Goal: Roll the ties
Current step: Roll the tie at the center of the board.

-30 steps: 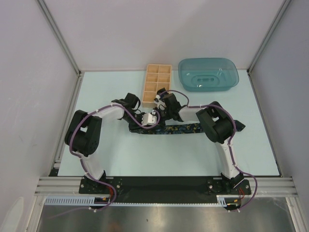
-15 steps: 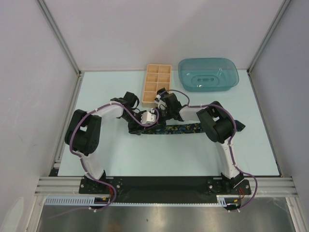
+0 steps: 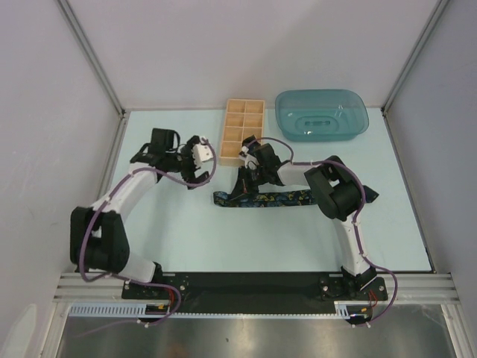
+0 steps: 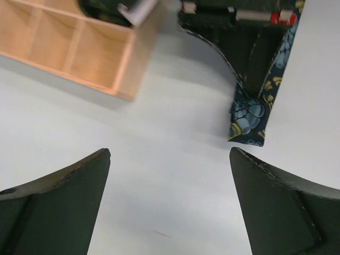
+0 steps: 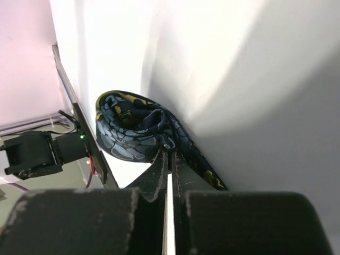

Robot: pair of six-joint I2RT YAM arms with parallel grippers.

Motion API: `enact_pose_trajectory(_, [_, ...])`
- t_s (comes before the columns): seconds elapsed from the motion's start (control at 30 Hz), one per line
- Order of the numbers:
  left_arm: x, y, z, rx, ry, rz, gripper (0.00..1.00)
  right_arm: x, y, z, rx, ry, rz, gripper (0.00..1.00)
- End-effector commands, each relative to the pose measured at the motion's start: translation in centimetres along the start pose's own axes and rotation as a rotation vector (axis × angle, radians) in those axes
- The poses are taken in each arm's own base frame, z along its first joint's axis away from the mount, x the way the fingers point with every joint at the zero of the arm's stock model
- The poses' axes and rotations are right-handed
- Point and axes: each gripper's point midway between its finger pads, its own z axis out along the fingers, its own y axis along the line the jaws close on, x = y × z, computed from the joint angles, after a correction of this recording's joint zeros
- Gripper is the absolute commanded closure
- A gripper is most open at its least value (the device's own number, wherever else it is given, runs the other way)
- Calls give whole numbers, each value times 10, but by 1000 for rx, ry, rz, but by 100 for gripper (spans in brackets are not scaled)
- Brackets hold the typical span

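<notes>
On the pale table (image 3: pixel 186 231), between white walls (image 3: pixel 223 52), lies a tie (image 3: pixel 279 199).

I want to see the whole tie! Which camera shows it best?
The top camera: it shows almost the whole tie lying across the table. The left wrist camera catches only one patterned end. The right wrist camera shows just a curled bit up close, pinched in the right pincer.

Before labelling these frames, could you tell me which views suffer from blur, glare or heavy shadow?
Top external: evenly lit, sharp. Left wrist: wooden box softly blurred, tie clearer. Right wrist: bright glare on the table, own jaws out of focus.
</notes>
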Motion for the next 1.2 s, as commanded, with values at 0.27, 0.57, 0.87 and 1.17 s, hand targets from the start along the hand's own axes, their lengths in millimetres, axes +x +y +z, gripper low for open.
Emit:
enact_pose_trajectory(0.27, [-28,-25,5,188,-216,64,1,-1,-28,-11,142,15,-70,100])
enact_pose_trajectory(0.57, [11,-64,45,298,-48,104,7,6,-34,-12,161,30,-71,100])
enact_pose_trajectory(0.87, [19,-70,60,322,25,73,18,13,-39,-13,173,43,-54,100])
enact_pose_trajectory(1.17, [23,-73,63,324,54,61,35,15,-34,-10,153,47,-44,100])
